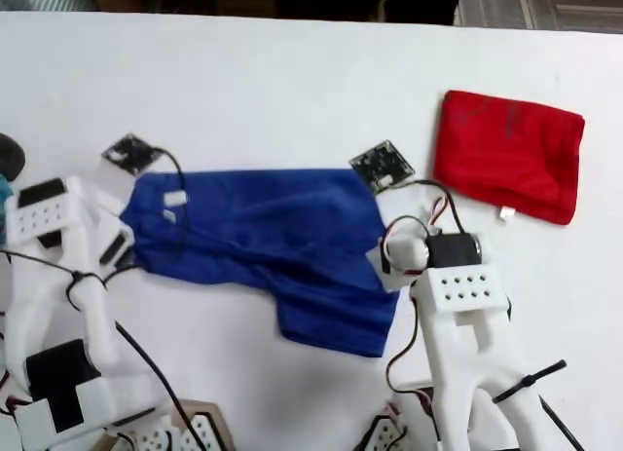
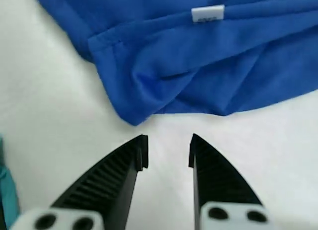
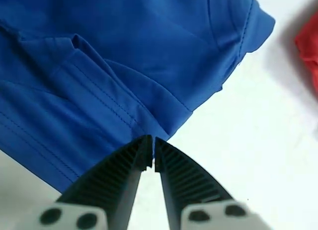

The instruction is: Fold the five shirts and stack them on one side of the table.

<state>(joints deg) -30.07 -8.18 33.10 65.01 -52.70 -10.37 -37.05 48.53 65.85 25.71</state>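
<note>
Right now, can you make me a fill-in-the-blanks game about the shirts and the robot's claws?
The folded shirt lying apart from both arms is ____. The left gripper has its fingers ____, with bare table showing between them. The right gripper has its tips at the hem of the middle shirt, which is ____.
Missing words: red; open; blue.

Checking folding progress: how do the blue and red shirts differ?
The red shirt is folded into a compact packet; the blue shirt lies spread out and rumpled. The blue shirt lies mid-table; the red shirt sits toward one side. Both rest on the white table.
</note>
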